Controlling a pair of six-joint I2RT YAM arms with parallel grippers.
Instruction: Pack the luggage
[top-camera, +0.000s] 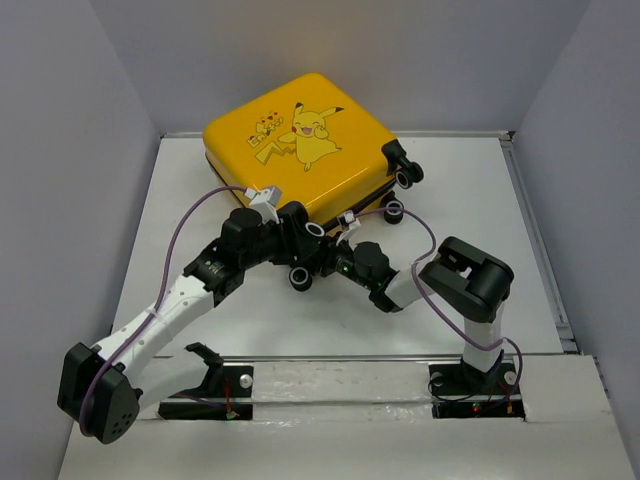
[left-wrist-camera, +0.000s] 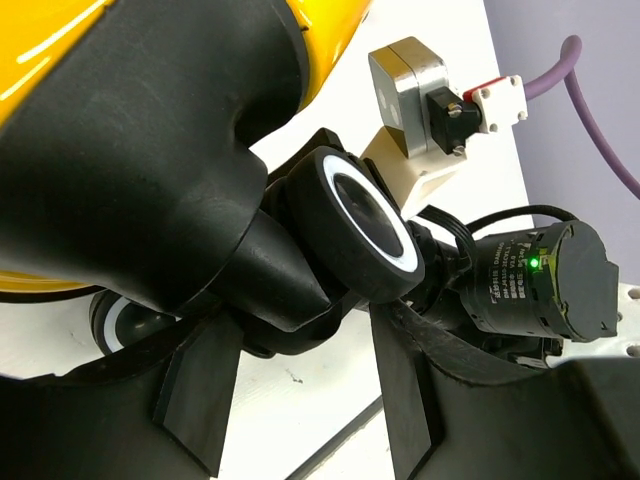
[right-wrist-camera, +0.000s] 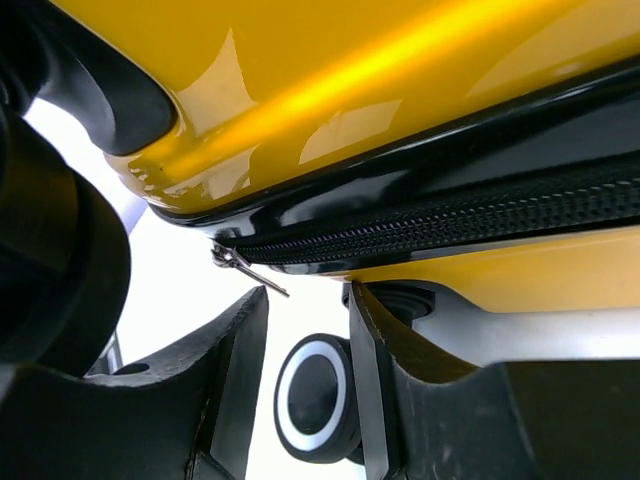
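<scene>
The luggage (top-camera: 300, 140) is a yellow suitcase lying flat and shut at the back centre, print side up, also seen in the left wrist view (left-wrist-camera: 335, 30) and the right wrist view (right-wrist-camera: 350, 70). My left gripper (top-camera: 298, 226) is at its near corner; it (left-wrist-camera: 300, 345) is part shut on a black-and-white caster wheel (left-wrist-camera: 365, 225). My right gripper (top-camera: 332, 252) is under the same near edge; it (right-wrist-camera: 307, 300) is open and empty. The metal zipper pull (right-wrist-camera: 250, 270) hangs just above its left fingertip, below the black zipper (right-wrist-camera: 450, 220). Another caster (right-wrist-camera: 315, 395) shows between its fingers.
The two wrists are close together at the suitcase's near corner; the right arm's motor (left-wrist-camera: 530, 280) fills the left wrist view's right side. Two more casters (top-camera: 405, 175) stick out on the suitcase's right. The left arm's black base joint is by the front rail. Walls enclose the white table (top-camera: 470, 250).
</scene>
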